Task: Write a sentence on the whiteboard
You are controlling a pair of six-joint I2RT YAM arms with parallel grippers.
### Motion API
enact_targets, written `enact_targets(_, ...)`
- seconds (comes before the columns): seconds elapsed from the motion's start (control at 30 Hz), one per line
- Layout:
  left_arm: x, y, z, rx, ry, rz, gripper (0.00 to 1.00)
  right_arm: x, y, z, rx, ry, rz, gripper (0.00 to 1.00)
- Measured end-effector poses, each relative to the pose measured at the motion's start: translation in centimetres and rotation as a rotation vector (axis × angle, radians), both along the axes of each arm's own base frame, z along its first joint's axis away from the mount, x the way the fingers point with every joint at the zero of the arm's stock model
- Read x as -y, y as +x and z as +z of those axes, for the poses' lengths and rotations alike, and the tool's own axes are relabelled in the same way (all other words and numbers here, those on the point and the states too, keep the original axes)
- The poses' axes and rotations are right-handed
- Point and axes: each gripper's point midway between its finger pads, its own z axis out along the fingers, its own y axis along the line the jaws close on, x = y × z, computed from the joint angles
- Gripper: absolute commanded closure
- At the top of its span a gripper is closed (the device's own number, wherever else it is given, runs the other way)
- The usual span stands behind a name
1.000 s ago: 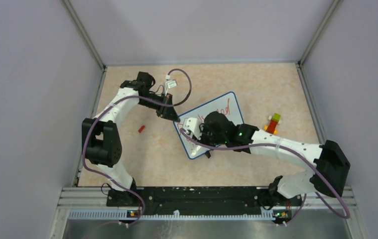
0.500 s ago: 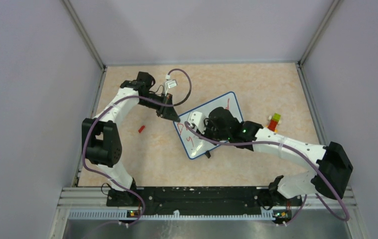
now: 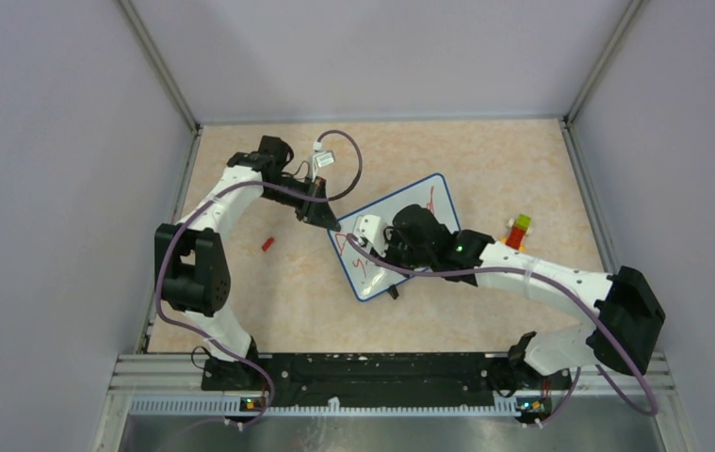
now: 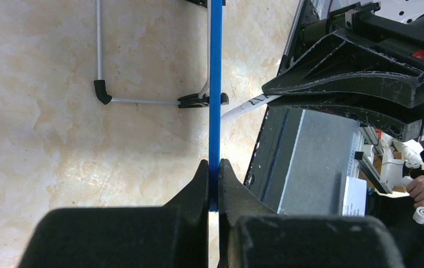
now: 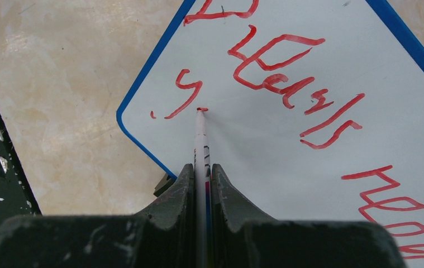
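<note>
The whiteboard has its thin blue rim pinched by the left fingers; right fingers pinch a slim marker.

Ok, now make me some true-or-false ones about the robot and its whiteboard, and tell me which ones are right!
1. The right claw holds a marker with its tip on the whiteboard. True.
2. The writing on the board is blue. False: it is red; only the rim is blue.
3. The left claw pinches the board's blue rim. True.
4. The little red piece lies on the whiteboard. False: it lies on the table, on the left arm's side of the board, not touching it.
</note>
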Motion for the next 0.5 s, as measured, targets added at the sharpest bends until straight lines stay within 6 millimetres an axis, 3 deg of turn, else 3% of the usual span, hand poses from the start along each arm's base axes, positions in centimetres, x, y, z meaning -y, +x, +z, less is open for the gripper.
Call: enact_targets(0.5,0.0,0.1,0.0,0.004,-0.001,0.0,1.0,1.1,0.2,-0.5,0.001,-0.042,-0.008,1.0)
